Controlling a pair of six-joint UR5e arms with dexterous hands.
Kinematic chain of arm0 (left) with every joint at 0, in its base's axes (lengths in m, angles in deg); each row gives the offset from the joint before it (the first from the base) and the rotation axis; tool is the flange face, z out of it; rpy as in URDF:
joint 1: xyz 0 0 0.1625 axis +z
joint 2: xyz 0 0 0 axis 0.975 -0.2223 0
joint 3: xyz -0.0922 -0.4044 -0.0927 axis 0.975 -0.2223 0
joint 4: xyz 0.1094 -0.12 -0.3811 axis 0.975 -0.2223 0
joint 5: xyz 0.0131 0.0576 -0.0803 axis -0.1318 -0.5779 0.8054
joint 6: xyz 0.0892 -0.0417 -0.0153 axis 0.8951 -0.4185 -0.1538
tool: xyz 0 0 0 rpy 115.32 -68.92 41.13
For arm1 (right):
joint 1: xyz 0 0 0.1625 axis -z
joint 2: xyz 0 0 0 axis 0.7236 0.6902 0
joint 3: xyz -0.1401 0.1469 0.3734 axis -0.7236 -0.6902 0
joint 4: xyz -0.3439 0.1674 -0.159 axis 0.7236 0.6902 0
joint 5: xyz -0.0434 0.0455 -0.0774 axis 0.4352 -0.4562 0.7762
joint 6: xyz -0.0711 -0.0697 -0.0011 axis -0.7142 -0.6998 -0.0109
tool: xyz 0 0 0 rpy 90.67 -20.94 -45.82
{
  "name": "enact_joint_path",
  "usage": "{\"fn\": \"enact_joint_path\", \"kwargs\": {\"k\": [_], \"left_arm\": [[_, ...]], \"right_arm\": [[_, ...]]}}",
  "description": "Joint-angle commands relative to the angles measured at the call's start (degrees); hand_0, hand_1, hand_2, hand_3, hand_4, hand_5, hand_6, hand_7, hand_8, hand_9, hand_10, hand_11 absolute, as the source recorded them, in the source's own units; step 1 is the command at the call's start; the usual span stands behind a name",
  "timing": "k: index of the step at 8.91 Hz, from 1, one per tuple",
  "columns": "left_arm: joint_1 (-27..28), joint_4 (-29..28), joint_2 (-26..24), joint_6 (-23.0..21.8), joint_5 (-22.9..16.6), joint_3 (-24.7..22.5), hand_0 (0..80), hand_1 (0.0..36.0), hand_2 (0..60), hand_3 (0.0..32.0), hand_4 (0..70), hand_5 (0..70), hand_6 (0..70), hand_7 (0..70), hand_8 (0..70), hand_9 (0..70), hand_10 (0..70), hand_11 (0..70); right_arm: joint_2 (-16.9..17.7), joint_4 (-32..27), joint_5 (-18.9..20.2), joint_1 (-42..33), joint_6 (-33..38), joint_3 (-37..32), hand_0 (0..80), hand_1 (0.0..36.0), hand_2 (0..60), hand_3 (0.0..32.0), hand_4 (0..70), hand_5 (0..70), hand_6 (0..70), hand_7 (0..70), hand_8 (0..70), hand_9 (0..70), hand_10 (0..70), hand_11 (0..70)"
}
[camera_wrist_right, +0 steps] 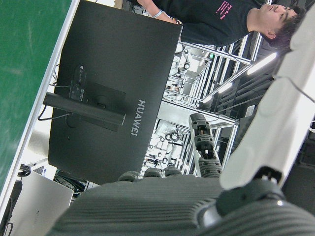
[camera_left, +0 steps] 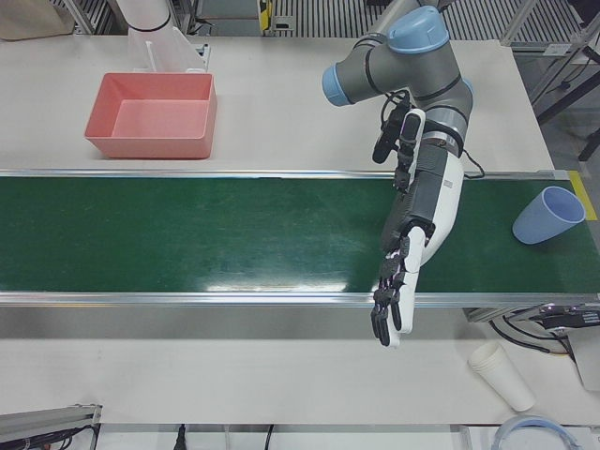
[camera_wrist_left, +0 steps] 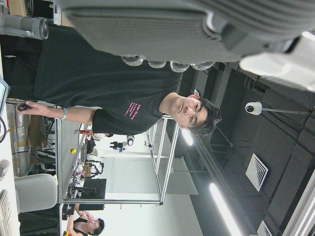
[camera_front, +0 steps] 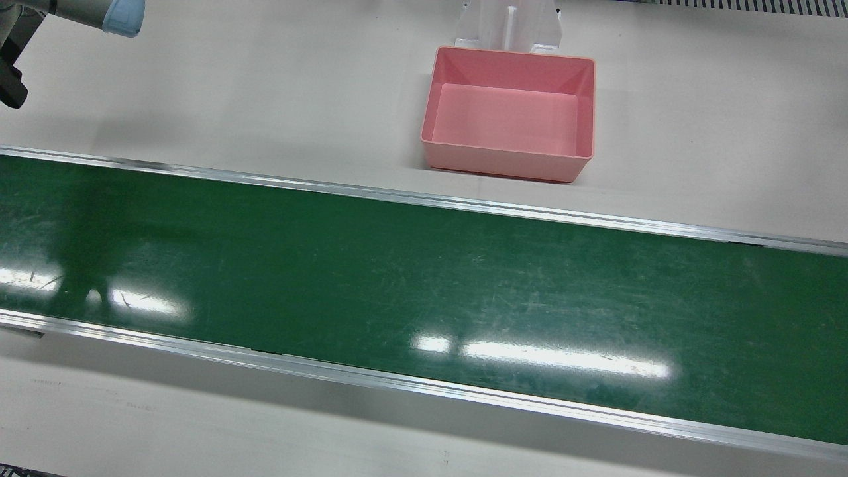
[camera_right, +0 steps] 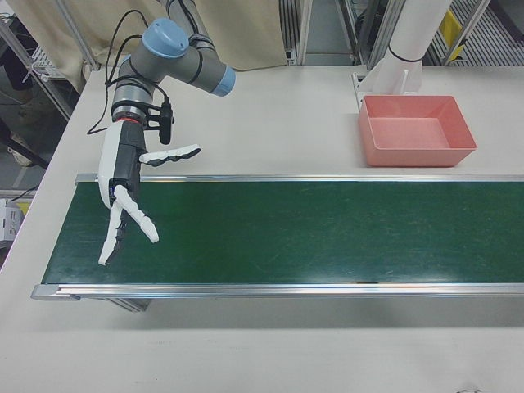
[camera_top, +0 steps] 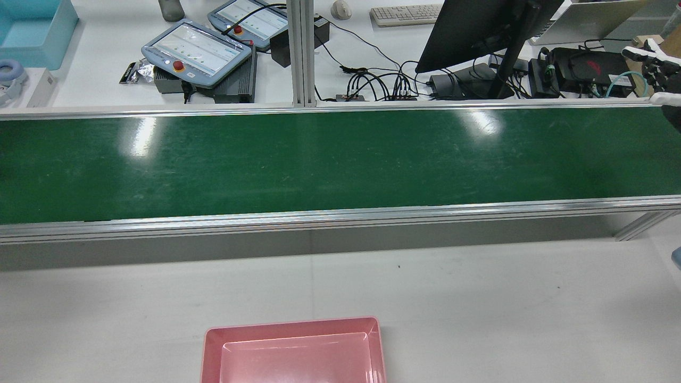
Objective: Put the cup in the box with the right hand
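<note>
- The cup point(camera_left: 548, 215), pale blue, stands upright on the green belt point(camera_left: 187, 234), at the far end on my left arm's side. Its long axis is upright, with the open mouth facing up and the narrow base on the belt.
- The pink box point(camera_right: 416, 129) sits on the white table point(camera_right: 270, 106) just beside the belt's inner rail, near a white pedestal point(camera_right: 393, 61); nothing is in it. It stands well apart from the cup.
- My right hand point(camera_right: 123, 196) hangs over the opposite end of the belt from the cup, fingers point(camera_right: 110, 246) spread wide and pointing roughly level across the belt, one finger out sideways. It holds nothing and touches nothing.
- My left hand point(camera_left: 398, 281) hangs over the outer rail of the belt, fingers straight and loosely apart, pointing roughly level. It grips nothing; the cup lies near it but clear of it.
- A stack of white paper cups point(camera_left: 502, 373) lies on the table outside the belt, near the blue cup's end.
</note>
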Motion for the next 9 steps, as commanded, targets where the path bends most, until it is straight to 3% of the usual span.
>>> {"fn": "enact_joint_path", "kwargs": {"k": [1,2,3,5,7,8,9], "left_arm": [[0.0,0.0,0.0,0.01,0.0,0.0,0.0,0.0,0.0,0.0,0.0,0.0,0.0,0.0,0.0,0.0,0.0,0.0],[0.0,0.0,0.0,0.01,0.0,0.0,0.0,0.0,0.0,0.0,0.0,0.0,0.0,0.0,0.0,0.0,0.0,0.0],[0.0,0.0,0.0,0.01,0.0,0.0,0.0,0.0,0.0,0.0,0.0,0.0,0.0,0.0,0.0,0.0,0.0,0.0],[0.0,-0.09,0.0,0.01,0.0,0.09,0.0,0.0,0.0,0.0,0.0,0.0,0.0,0.0,0.0,0.0,0.0,0.0],[0.0,-0.09,0.0,0.01,0.0,0.09,0.0,0.0,0.0,0.0,0.0,0.0,0.0,0.0,0.0,0.0,0.0,0.0],[0.0,0.0,0.0,-0.08,0.0,0.0,0.0,0.0,0.0,0.0,0.0,0.0,0.0,0.0,0.0,0.0,0.0,0.0],[0.0,0.0,0.0,0.0,-0.09,-0.09,0.0,0.0,0.0,0.0,0.0,0.0,0.0,0.0,0.0,0.0,0.0,0.0]], "right_arm": [[0.02,0.0,0.09,-0.13,0.0,-0.03,47.7,7.6,0.0,0.0,7.1,2.7,0.3,0.0,0.0,0.0,0.0,0.0],[0.02,0.0,0.0,-0.04,0.0,-0.03,46.5,9.5,5.4,0.0,5.6,2.7,0.3,0.0,0.0,0.0,0.0,0.0],[0.02,-1.3,0.0,0.14,-0.26,-0.12,47.7,7.9,0.0,0.0,6.9,2.8,0.2,0.0,0.0,0.0,0.0,0.0],[0.11,-4.3,0.09,0.05,-0.88,-3.09,47.8,8.2,0.0,0.0,6.5,2.9,0.2,0.0,0.0,0.0,0.0,0.0],[-0.07,-9.02,0.0,0.05,-1.23,-8.27,47.5,11.8,7.9,0.0,4.4,3.3,0.1,0.0,0.0,0.0,0.0,0.0],[-0.42,-9.14,-0.09,0.14,-1.32,-9.42,48.1,11.2,5.2,0.0,4.3,3.4,0.0,0.0,0.0,0.0,0.0,0.0],[-1.12,-9.05,0.0,0.23,-1.49,-9.44,47.7,12.1,7.9,0.0,2.7,3.5,0.0,0.0,0.0,0.0,0.0,0.0]]}}
